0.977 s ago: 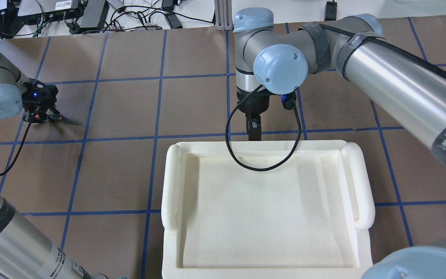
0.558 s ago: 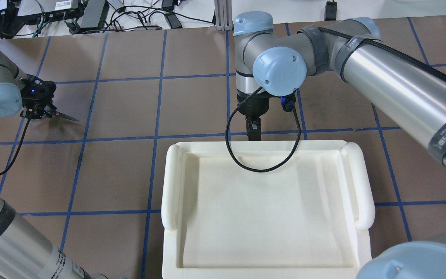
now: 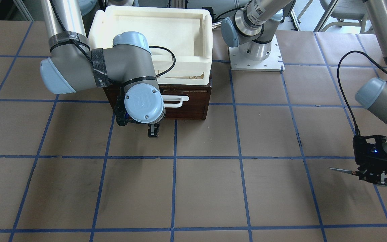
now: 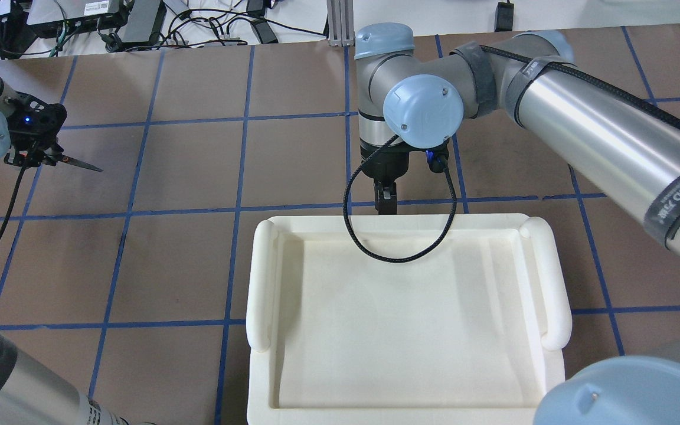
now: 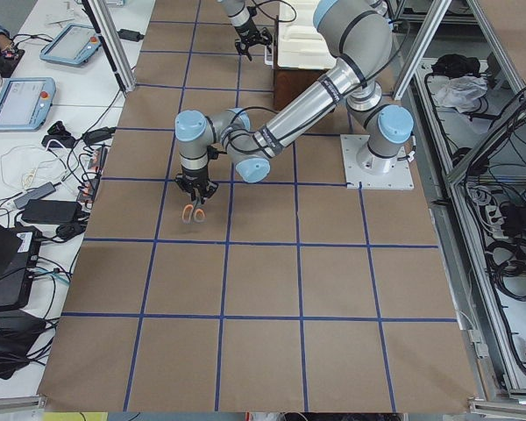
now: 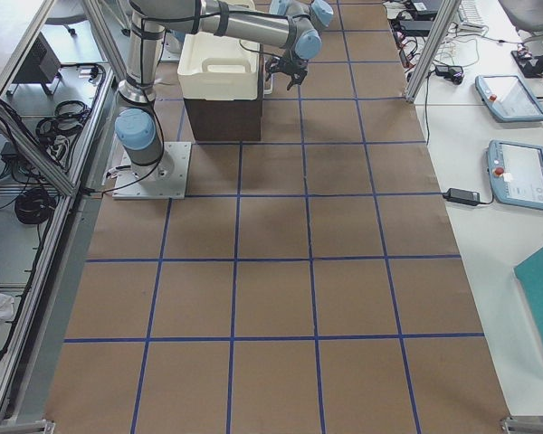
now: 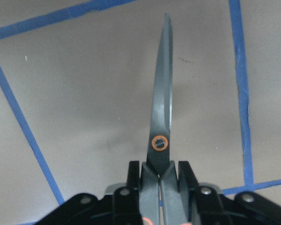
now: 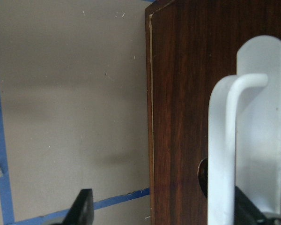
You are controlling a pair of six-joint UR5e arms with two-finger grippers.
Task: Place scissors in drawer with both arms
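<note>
My left gripper (image 3: 372,175) is shut on the scissors (image 3: 343,170) at the handles and holds them above the brown table, blades level. They also show in the overhead view (image 4: 82,166) and the left wrist view (image 7: 161,103), blades closed. The dark brown drawer (image 3: 188,109) is closed under the white foam tray (image 3: 153,30). Its white bar handle (image 3: 176,99) faces forward. My right gripper (image 3: 153,131) hangs just in front of the drawer front, open. In the right wrist view one fingertip lies on each side of the handle (image 8: 223,140), not closed on it.
The foam tray (image 4: 260,283) covers the drawer box in the overhead view. The left arm's base plate (image 3: 255,57) is bolted beside the box. The table is brown paper with blue tape lines. Cables and tablets lie past the far edge (image 4: 110,23).
My left gripper has moved straight up with the scissors held in it, rising off the table. My right gripper has barely shifted in front of the drawer.
</note>
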